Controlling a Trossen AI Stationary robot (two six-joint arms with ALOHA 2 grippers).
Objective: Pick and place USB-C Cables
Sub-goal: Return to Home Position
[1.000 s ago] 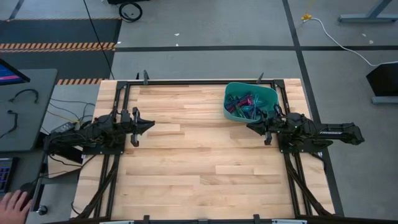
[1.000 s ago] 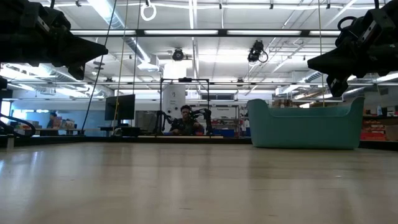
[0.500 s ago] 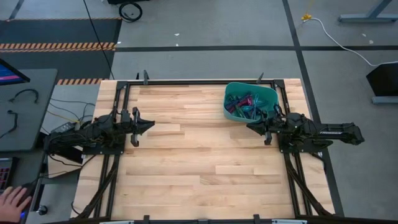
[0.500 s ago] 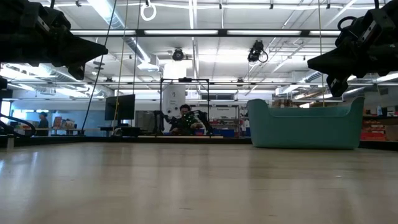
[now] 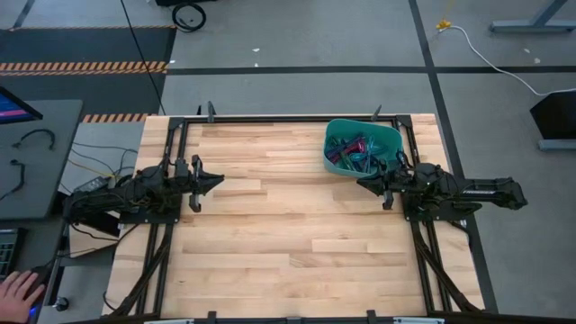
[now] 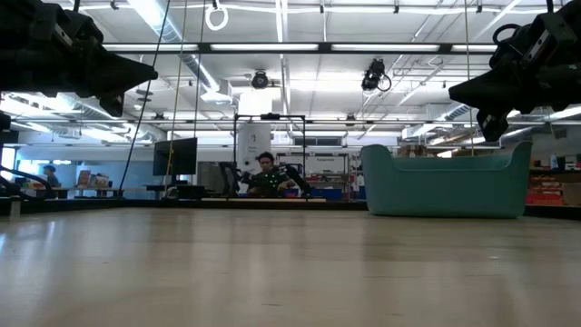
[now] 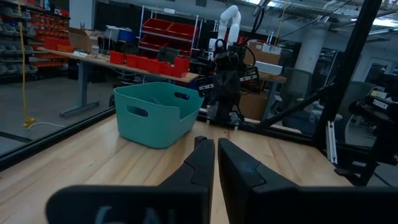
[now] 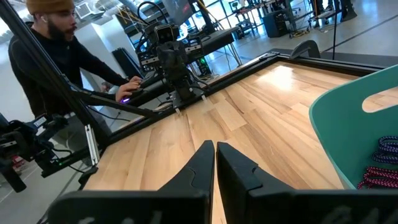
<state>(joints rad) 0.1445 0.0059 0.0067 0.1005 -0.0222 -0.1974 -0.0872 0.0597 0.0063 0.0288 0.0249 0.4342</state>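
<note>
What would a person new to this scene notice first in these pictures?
The teal bin stands out, near the far right corner of the table, with a tangle of coloured cables inside. The left gripper and right gripper hang above the wood at the sides, tips facing each other, fingers shut and empty.
</note>
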